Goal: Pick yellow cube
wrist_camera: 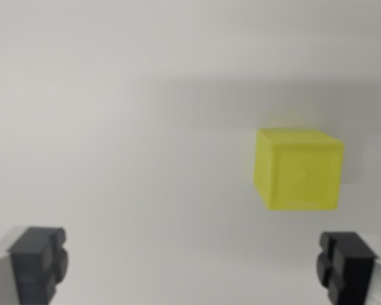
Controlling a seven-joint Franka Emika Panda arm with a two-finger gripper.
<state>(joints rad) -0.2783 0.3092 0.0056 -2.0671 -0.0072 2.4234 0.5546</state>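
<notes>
Tool (pixel 192 267) was wide open, empty; yellow cube (pixel 298 170) sat at its 1 o'clock, off-centre, on table (pixel 114 127).

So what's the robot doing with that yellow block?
It is trying to pick it up, but has not got it yet. The gripper is open, with nothing between its fingers. The yellow cube sits alone on the white table, off toward the wrist view's right and not touching either finger.
</notes>
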